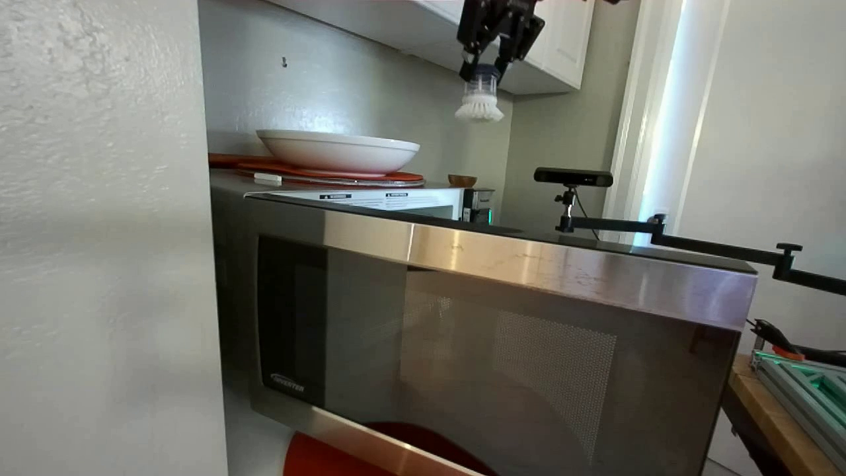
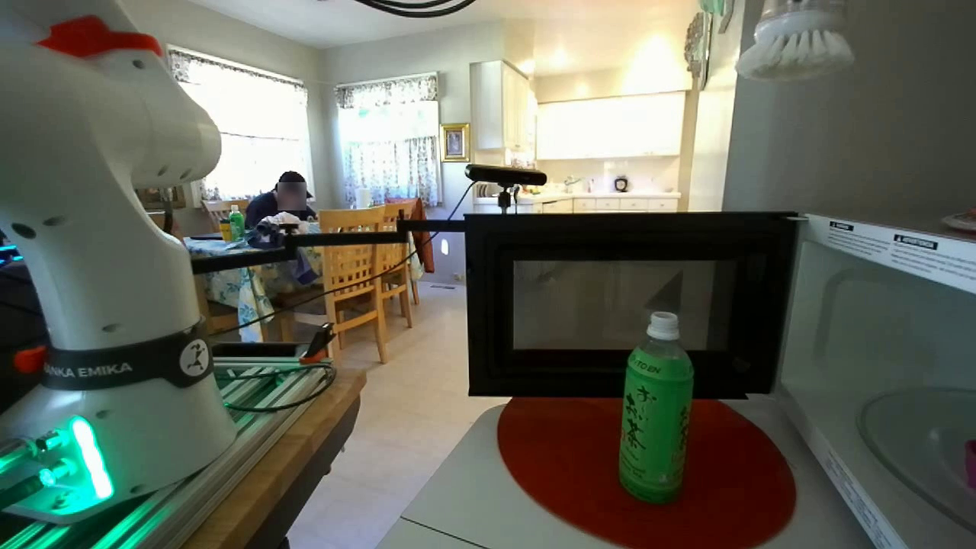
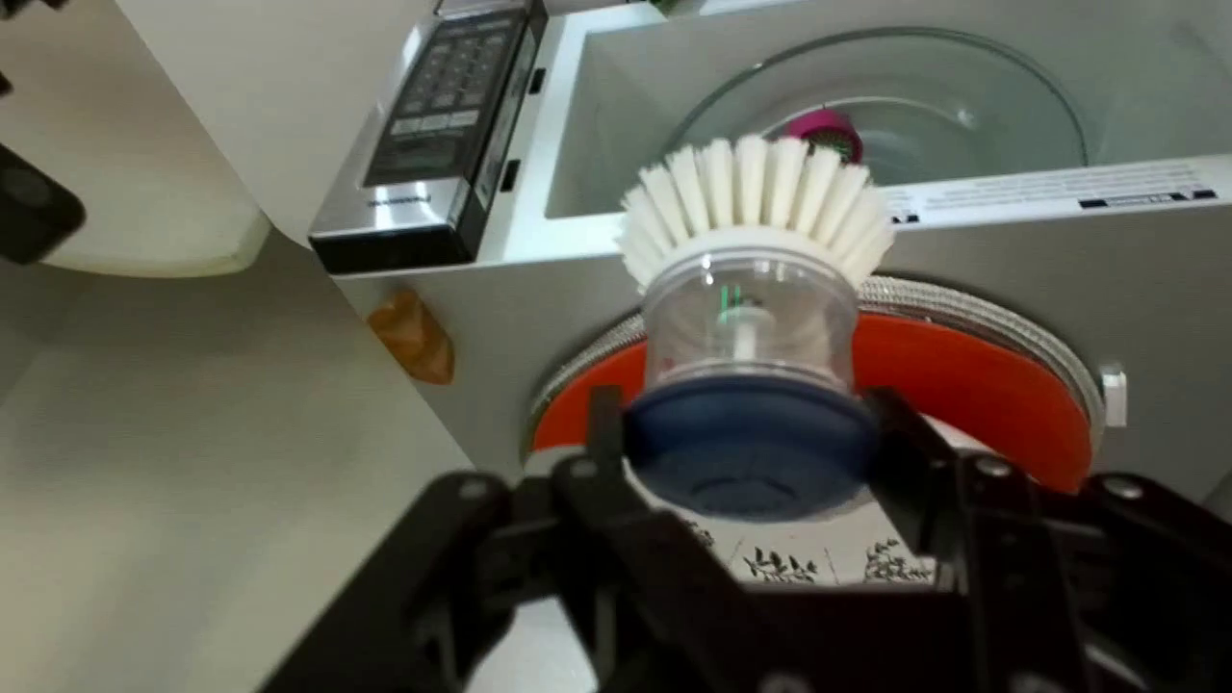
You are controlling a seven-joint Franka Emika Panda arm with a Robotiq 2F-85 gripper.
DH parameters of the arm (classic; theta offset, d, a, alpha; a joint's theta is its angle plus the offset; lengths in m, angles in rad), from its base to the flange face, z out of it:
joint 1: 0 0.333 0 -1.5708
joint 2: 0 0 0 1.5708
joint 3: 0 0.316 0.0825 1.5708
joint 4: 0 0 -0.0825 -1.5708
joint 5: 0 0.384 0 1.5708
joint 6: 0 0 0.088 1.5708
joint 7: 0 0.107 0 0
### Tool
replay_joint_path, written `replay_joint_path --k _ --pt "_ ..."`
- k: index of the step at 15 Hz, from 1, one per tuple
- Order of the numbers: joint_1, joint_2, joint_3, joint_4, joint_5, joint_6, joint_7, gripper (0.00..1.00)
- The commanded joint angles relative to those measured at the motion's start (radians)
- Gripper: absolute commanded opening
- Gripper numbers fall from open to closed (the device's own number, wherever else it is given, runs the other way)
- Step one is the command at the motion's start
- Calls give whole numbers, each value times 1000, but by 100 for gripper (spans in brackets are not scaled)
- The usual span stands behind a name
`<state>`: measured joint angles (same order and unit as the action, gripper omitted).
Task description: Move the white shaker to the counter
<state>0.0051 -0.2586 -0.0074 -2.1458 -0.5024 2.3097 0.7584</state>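
Microwave door [image 1: 462,350]: "INVERTER"; arm [image 2: 122,252]: "EMIKA"; bottle [image 2: 656,419]: "お茶"

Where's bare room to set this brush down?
On the counter, bare patches lie between the red mat and the floor-side edge, and on the mat around the green bottle. The microwave top is crowded at the white bowl and its silver-rimmed orange mat; a bare patch separates that mat from the brown bowl.

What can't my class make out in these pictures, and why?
Brush: top cut off by the upper edge in an exterior view.
White bowl: mostly hidden by brush and gripper, wrist view.
Keypad labels: too small and blurred, wrist view.
Person's face: blurred out in an exterior view.
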Motion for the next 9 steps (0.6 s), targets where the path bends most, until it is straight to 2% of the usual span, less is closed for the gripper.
replay_joint_path --k 1,4,9 --pt "-94 -61 46 -149 -92 100 109 38" --pt "-155 -73 59 -251 -196 165 221 38" --pt "-207 -69 51 -376 -326 247 424 38"
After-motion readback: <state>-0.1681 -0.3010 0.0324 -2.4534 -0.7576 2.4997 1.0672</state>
